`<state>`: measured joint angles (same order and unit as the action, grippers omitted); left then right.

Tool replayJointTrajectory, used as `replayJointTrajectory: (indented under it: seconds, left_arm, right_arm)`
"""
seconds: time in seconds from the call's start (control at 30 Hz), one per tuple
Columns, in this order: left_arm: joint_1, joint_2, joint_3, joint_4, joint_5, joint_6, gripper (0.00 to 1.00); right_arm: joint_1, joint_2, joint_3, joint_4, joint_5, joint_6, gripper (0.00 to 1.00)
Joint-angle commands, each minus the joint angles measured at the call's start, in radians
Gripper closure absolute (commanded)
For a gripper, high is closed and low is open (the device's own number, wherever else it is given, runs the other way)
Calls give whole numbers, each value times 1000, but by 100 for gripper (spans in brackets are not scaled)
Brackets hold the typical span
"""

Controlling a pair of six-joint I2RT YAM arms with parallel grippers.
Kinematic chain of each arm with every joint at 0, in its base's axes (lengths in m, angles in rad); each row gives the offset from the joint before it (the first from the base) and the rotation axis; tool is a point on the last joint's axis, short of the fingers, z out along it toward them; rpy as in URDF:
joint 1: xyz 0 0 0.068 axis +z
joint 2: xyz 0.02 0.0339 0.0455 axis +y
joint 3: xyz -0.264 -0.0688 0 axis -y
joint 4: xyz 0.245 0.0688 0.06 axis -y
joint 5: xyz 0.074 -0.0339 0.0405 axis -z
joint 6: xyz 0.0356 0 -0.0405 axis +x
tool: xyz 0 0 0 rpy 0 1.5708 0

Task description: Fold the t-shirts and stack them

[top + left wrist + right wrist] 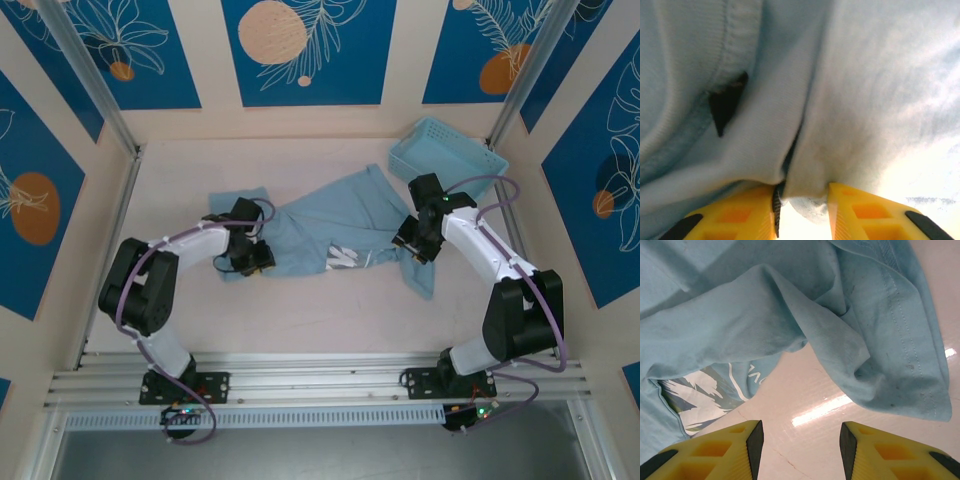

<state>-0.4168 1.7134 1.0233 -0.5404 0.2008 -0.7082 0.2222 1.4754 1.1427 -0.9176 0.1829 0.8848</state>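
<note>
Between blue-panelled walls [300, 60], t-shirt [330, 215] on table [300, 320]

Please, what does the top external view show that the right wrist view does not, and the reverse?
Top external view: the blue lattice basket in the far right corner, the left gripper at the left part of the t-shirt, and the whole crumpled garment. Right wrist view: that the jaws of the right gripper stand open over bare table, and the stitched hem up close. Shared: the t-shirt, its printed graphic, the table and the right gripper.
</note>
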Motion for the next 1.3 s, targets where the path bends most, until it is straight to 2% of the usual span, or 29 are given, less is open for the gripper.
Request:
replayJointTrajectory:
  seconds: [0.0,0.07,0.17,0.3,0.43,0.63,0.8,0.9,0.97,1.07,1.27]
  left_arm:
    - [-28,-40,15,-39,-4,-14,77]
    - [-41,-42,22,-43,-5,-22,85]
    - [-62,-40,42,-68,-15,-27,88]
    - [-82,-45,55,-110,-57,-19,100]
    - [-93,-88,59,-159,-82,-17,100]
    - [-101,-270,45,-293,-174,-59,100]
    - [-100,-479,15,-452,-382,-164,100]
    - [-100,-598,9,-564,-536,-255,100]
    - [-100,-659,4,-598,-596,-291,100]
    - [-98,-700,-12,-579,-613,-297,100]
    - [-97,-663,-2,-564,-609,-306,100]
  right_arm:
    - [-5,-19,-20,-23,-11,-8,54]
    - [-7,-21,-24,-17,-13,-5,55]
    - [-6,-18,-27,-13,-11,-3,55]
    - [-11,-23,-38,-12,-4,4,55]
    - [-23,-47,-48,-26,12,6,57]
    - [-100,-121,-99,-118,79,80,54]
    - [-240,-138,-206,-103,-17,120,52]
    - [-259,-120,-234,-93,-44,139,51]
    - [-262,-107,-243,-86,-53,150,51]
    - [-258,-95,-252,-75,-79,156,51]
    - [-248,-94,-300,-101,-69,178,55]
